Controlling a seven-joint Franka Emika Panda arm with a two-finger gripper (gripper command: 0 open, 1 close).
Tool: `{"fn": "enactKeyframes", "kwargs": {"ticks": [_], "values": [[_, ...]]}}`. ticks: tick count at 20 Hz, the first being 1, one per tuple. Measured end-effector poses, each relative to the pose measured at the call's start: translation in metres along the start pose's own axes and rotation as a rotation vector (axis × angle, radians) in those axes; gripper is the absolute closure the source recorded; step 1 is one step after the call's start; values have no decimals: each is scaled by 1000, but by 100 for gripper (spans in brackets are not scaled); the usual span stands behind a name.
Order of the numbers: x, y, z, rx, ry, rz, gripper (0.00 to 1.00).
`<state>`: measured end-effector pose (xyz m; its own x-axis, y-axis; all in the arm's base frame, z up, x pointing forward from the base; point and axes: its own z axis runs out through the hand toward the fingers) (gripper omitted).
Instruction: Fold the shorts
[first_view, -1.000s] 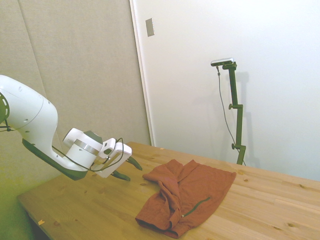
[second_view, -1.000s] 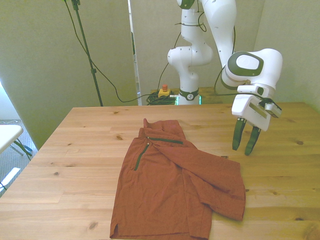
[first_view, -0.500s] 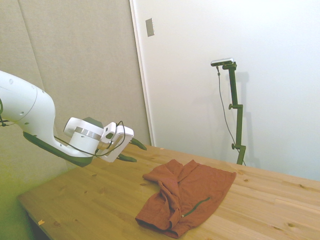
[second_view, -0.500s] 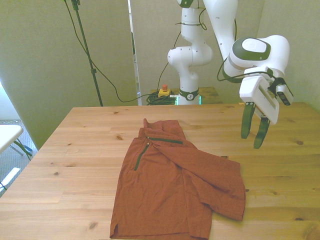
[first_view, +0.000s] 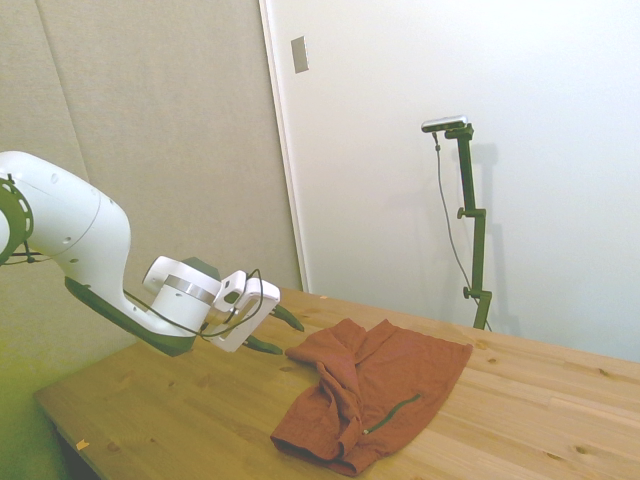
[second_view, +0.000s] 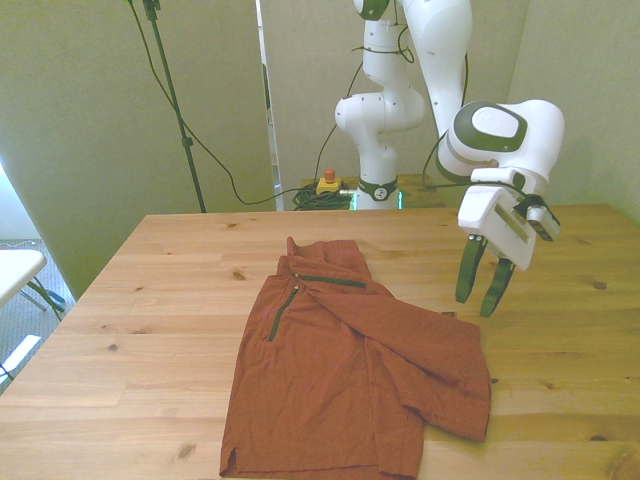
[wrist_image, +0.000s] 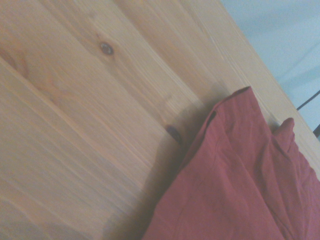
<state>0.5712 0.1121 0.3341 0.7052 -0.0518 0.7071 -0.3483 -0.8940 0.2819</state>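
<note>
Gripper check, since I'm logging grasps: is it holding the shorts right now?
No: in the front view the gripper hangs open above bare table, apart from the shorts.

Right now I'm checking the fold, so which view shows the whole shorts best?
The front view: the shorts lie fully visible, one side folded over. The side view shows them foreshortened; the wrist view catches only an edge.
</note>
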Motion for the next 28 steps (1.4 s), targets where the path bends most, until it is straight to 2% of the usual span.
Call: {"fn": "enactKeyframes", "kwargs": {"ticks": [8,13,19,28], "values": [[10,10,34,-24,-14,28,0],[19,10,44,-23,-9,41,0],[25,9,50,-25,-4,49,0],[25,0,44,-5,-11,61,0]]}}
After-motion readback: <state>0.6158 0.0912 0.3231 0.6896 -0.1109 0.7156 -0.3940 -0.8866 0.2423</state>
